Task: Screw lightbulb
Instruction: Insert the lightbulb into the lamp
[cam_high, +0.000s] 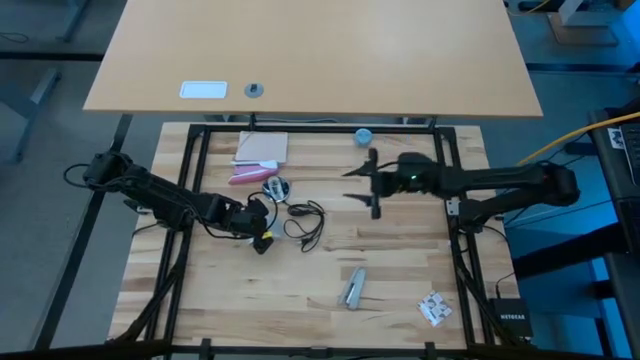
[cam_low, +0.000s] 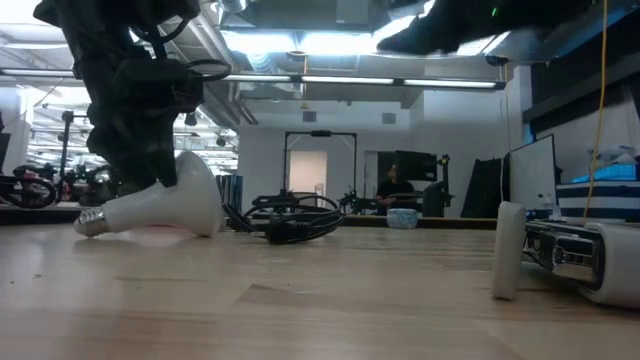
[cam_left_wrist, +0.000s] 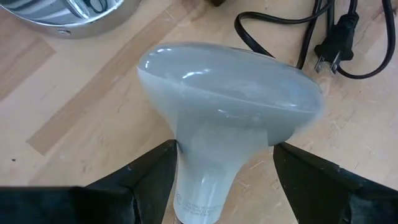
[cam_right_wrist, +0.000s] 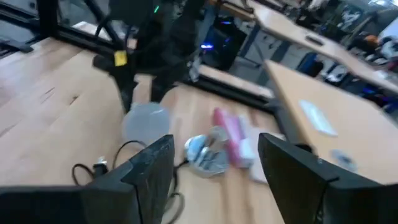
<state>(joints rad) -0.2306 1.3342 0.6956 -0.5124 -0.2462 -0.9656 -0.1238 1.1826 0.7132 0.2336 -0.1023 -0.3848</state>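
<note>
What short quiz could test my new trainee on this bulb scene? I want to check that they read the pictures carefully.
1. True or false: the lightbulb stands upright.
2. Which claw has its fingers either side of the bulb's neck: A left, B right?
3. Fill in: the black ___ lies beside the bulb.

Key
1. False: it lies on its side on the table.
2. A: the left claw straddles the neck, jaws open; the right claw hangs open above the table, holding nothing.
3. Cord.
</note>
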